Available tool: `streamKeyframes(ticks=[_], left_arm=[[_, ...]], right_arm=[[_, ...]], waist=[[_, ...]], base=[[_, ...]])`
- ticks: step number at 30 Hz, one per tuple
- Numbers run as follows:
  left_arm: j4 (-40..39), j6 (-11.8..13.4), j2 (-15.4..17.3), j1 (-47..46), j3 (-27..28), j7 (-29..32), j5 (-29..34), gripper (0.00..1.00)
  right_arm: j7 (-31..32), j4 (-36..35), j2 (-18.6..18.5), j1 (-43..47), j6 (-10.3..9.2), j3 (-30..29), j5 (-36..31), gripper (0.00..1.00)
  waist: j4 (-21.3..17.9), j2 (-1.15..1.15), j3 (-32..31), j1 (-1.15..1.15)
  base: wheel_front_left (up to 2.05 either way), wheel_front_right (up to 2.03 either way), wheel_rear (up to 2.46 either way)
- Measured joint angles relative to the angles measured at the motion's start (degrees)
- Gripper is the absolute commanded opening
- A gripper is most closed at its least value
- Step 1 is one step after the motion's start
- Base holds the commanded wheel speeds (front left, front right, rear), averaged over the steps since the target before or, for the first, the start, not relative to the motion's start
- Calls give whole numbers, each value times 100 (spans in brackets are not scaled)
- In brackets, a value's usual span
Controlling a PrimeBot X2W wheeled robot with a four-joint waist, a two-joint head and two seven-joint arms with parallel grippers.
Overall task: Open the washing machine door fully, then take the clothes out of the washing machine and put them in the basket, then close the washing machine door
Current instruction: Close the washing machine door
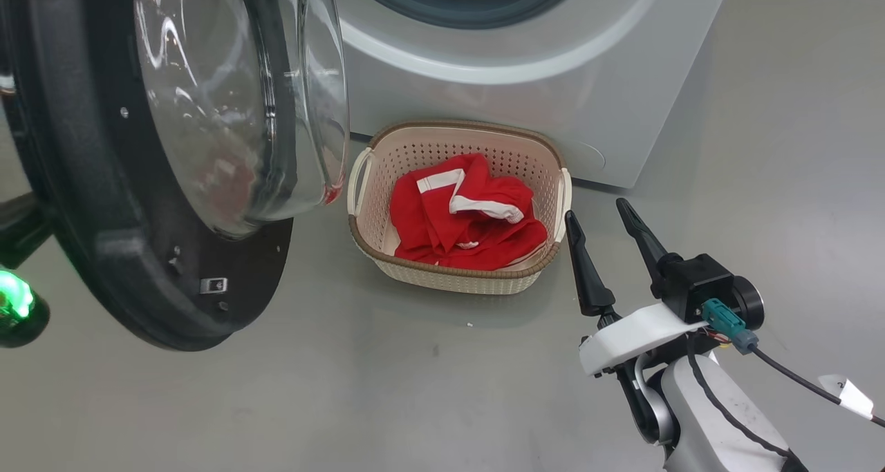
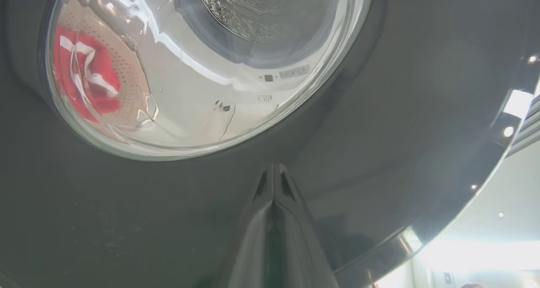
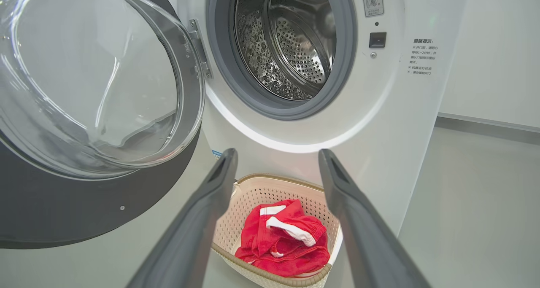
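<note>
The clothes point(image 1: 463, 230) lie in the basket point(image 1: 449, 278) at the foot of the washing machine point(image 1: 518, 106). The left claw point(image 2: 274, 170), shut and empty, meets the washing machine door point(image 1: 90, 202) on its glossy rim and may skid off. The right claw point(image 1: 596, 211), spread empty before the machine, is clear of the door.

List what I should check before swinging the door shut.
1. Clothes in basket: ok, the red pile lies inside it.
2. Drum emptied: ok for the part seen; no red inside.
3. Left gripper shut, tips at the door's outer face: ok; contact cannot tell.
4. Right gripper open, empty, right of the basket, away from the door: ok.
5. Basket clear of the door's swing: cannot tell; its left handle looks close to the glass bowl.
</note>
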Motion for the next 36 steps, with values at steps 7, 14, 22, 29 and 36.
streamKeyframes(ticks=[7,14,22,29,36], left_arm=[[-338,9,-423,195,20,15,-193,0],[-723,160,-849,389,5,65,-307,0],[-1239,420,-1227,539,34,56,-513,0],[-1695,734,-1437,572,80,-100,-643,0],[-2027,991,-1486,630,99,-305,-706,0]], right_arm=[[0,-32,3,110,-1,-10,55,100],[0,-74,5,130,-2,37,102,100],[0,-165,7,172,-11,108,119,100],[0,-283,7,174,-131,122,143,100],[0,-388,7,170,-163,155,187,100]], waist=[[-81,0,-108,0],[-197,0,-187,0],[-368,0,-153,0],[-586,0,-3,0],[-862,0,124,0]], base=[[0,0,0],[0,0,0],[0,0,0],[0,0,0],[0,0,0]])
